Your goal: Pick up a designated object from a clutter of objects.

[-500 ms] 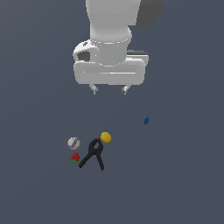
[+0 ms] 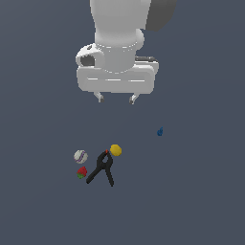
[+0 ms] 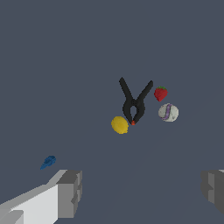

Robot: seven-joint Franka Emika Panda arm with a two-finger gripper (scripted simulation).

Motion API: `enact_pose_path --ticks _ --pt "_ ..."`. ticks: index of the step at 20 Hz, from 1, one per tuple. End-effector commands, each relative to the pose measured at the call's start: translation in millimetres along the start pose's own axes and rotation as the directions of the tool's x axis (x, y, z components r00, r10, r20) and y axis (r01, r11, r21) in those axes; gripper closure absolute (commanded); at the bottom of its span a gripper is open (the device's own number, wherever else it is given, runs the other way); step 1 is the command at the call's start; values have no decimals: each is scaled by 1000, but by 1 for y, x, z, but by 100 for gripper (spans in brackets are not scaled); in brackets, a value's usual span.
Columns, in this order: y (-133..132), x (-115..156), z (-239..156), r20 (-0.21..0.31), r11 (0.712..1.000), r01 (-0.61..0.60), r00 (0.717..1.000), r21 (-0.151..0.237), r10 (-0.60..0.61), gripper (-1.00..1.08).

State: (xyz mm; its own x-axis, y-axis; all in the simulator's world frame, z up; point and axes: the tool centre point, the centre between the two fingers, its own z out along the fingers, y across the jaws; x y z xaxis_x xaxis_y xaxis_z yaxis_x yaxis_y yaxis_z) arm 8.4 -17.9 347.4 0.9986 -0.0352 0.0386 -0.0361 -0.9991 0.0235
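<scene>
Exterior view: striped ball [image 2: 80, 156] resting on table [image 2: 201, 201], just beside strawberry [image 2: 82, 172] and black clamp [image 2: 101, 168], well apart from claw [image 2: 116, 99]. Claw spread wide, pinching nothing, hanging above clutter.

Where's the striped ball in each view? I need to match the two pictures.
Exterior view: striped ball sits at the exterior view's left end of the clutter, just above the strawberry.
Wrist view: striped ball lies beside the strawberry, near the clamp's jaw end.
Shared landmark: the black clamp, lying between the striped ball and the yellow ball.
</scene>
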Motion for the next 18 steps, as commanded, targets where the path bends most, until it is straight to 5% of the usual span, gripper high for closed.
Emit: enact_pose_path --ticks 1,18 --pt "3 0 0 1 1000 -6 1000 -6 6 -92" --pt "18 14 25 5 993 118 993 1 -118 -92"
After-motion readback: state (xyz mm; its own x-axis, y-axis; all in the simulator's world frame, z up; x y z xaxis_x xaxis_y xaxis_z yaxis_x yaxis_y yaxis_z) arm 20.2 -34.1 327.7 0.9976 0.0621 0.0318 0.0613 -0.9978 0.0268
